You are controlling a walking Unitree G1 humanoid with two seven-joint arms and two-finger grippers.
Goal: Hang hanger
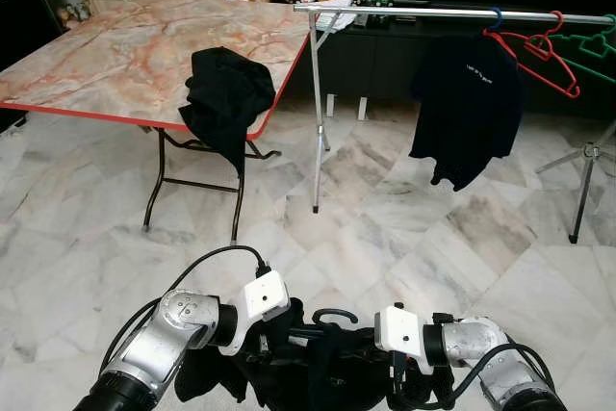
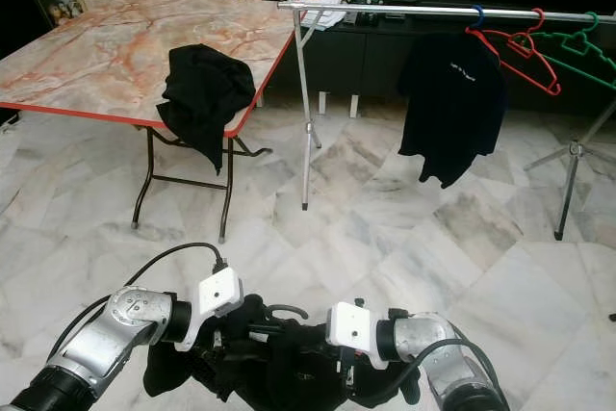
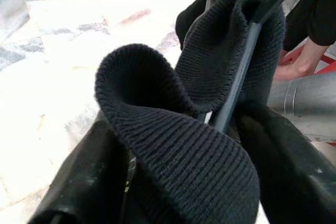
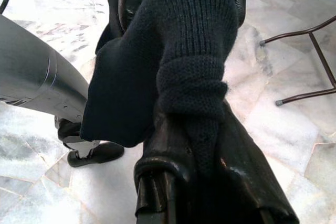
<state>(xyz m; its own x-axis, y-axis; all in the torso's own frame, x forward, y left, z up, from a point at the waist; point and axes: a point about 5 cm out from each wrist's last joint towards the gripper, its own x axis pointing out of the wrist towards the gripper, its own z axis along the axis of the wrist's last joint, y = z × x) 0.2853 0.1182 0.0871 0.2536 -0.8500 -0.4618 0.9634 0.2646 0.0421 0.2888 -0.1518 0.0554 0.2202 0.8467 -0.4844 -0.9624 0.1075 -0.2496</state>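
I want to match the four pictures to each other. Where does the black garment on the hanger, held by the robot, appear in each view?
Left eye view: black garment, bottom centre, between the left gripper and right gripper.
Right eye view: bottom centre.
Left wrist view: ribbed collar in the middle.
Right wrist view: centre.
Shared landmark: the marble floor.

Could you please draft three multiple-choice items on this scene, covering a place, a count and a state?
1. Where does the loose black garment lie?
A. on the table's edge
B. on the floor
C. over the rail

2. How many bare red hangers hang on the rail?
A. none
B. one
C. five

3. How is the hung black T-shirt?
A. folded
B. hanging from the rail
C. on the table

Answers: 1 A, it drapes over the table edge; 2 B, one red one hangs beside a green one; 3 B, it hangs below the rail.
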